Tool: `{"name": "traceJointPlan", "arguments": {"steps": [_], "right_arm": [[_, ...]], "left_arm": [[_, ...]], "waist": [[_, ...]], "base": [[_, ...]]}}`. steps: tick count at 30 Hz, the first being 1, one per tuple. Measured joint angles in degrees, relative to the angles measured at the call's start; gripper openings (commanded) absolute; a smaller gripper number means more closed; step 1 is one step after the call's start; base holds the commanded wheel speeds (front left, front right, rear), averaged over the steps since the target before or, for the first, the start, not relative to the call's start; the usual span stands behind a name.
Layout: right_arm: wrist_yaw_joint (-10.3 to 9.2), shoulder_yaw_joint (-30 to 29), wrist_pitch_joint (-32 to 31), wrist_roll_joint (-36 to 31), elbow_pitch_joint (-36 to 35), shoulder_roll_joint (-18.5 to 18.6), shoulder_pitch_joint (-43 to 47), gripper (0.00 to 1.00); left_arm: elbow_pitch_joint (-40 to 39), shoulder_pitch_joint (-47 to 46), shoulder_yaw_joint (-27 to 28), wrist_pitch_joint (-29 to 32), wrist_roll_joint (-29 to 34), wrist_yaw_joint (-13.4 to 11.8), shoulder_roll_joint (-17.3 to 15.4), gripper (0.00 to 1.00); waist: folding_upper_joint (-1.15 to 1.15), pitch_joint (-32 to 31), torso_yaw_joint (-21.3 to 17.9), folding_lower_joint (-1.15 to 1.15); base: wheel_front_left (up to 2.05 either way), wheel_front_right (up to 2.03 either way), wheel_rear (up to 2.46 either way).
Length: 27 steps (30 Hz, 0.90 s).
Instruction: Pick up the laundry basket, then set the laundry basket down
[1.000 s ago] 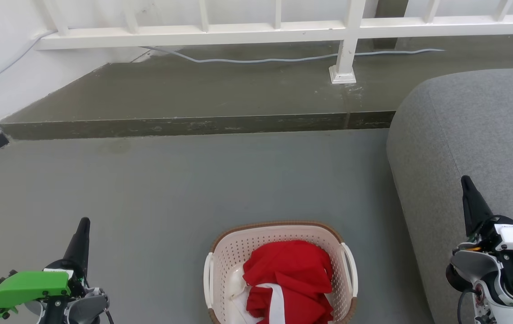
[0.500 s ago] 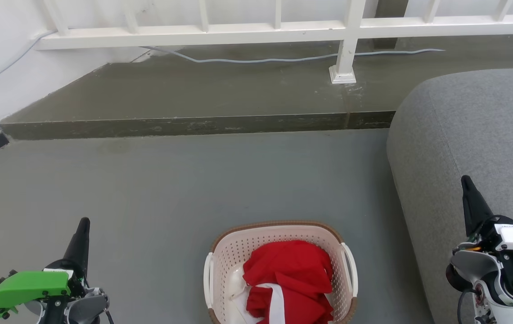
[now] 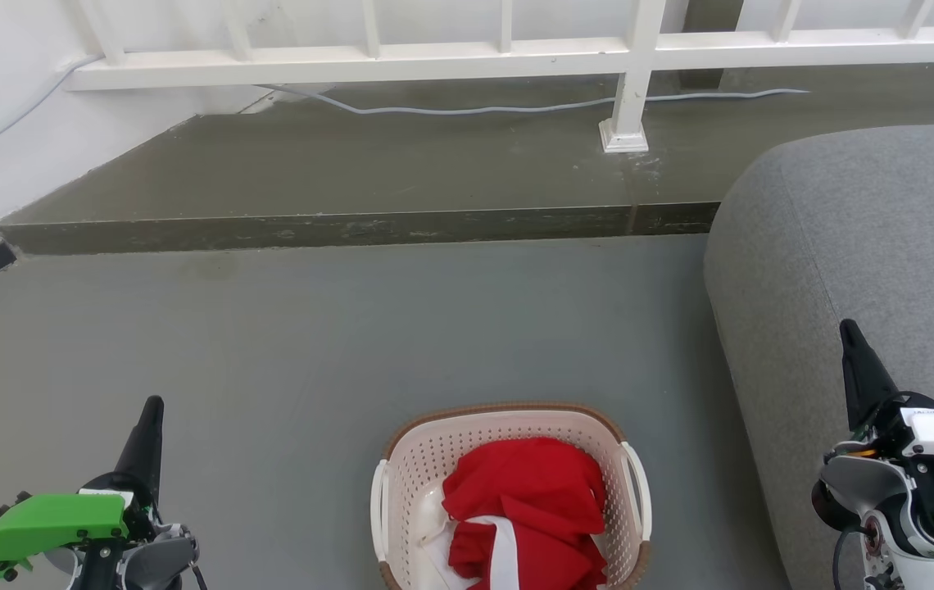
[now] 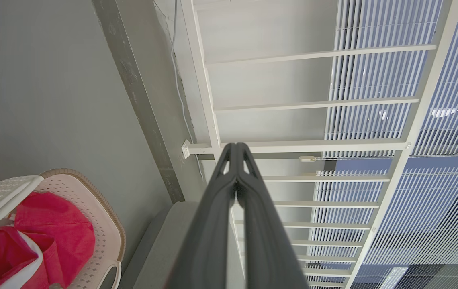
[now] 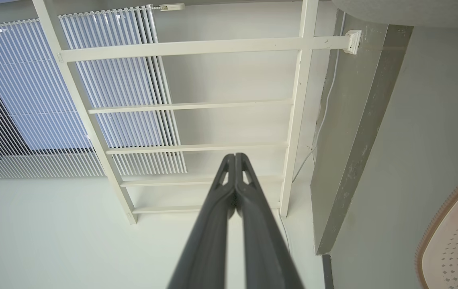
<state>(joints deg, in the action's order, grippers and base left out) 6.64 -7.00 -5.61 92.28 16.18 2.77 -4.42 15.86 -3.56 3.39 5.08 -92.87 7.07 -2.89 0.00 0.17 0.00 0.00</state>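
Laundry basket (image 3: 434, 455) sits upright on the floor (image 3: 311, 352), low and centre in the head view, with a red cloth (image 3: 528, 500) bunched inside. Its white side handles (image 3: 637, 492) are free, nothing touching them. Grey sofa (image 3: 868, 229) is just right of the basket.

Left hand (image 3: 151, 410) is well off to the basket's left and right hand (image 3: 850, 332) well off to its right, over the sofa edge. Both are clenched on nothing; the wrist views show the fingers pressed together.

This fits a basket waiting to be lifted or one already put back down with the hands drawn clear; can't tell which.

Judgement: it's wide with a handle on each side, so it's a two-hand load. Uneven grips would tip it and spill the cloth.
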Motion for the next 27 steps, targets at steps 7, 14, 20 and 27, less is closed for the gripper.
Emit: {"name": "traceJointPlan", "arguments": {"steps": [7, 14, 20, 27], "right_arm": [[0.0, 0.0, 0.0, 0.0, 0.0, 0.0, 0.0, 0.0], [0.0, 0.0, 0.0, 0.0, 0.0, 0.0, 0.0, 0.0], [0.0, 0.0, 0.0, 0.0, 0.0, 0.0, 0.0, 0.0], [0.01, 0.0, 0.0, 0.0, 0.0, -0.1, 0.0, 0.0]], "left_arm": [[0.0, 0.0, 0.0, 0.0, 0.0, 0.0, 0.0, 0.0], [0.0, 0.0, 0.0, 0.0, 0.0, 0.0, 0.0, 0.0], [0.0, 0.0, 0.0, 0.0, 0.0, 0.0, 0.0, 0.0], [0.0, 0.0, 0.0, 0.0, 0.0, 0.0, 0.0, 0.0]], "waist": [[0.0, 0.0, 0.0, 0.0], [0.0, 0.0, 0.0, 0.0], [0.0, 0.0, 0.0, 0.0], [0.0, 0.0, 0.0, 0.0]], "base": [[0.0, 0.0, 0.0], [0.0, 0.0, 0.0], [0.0, 0.0, 0.0], [0.0, 0.0, 0.0]]}}
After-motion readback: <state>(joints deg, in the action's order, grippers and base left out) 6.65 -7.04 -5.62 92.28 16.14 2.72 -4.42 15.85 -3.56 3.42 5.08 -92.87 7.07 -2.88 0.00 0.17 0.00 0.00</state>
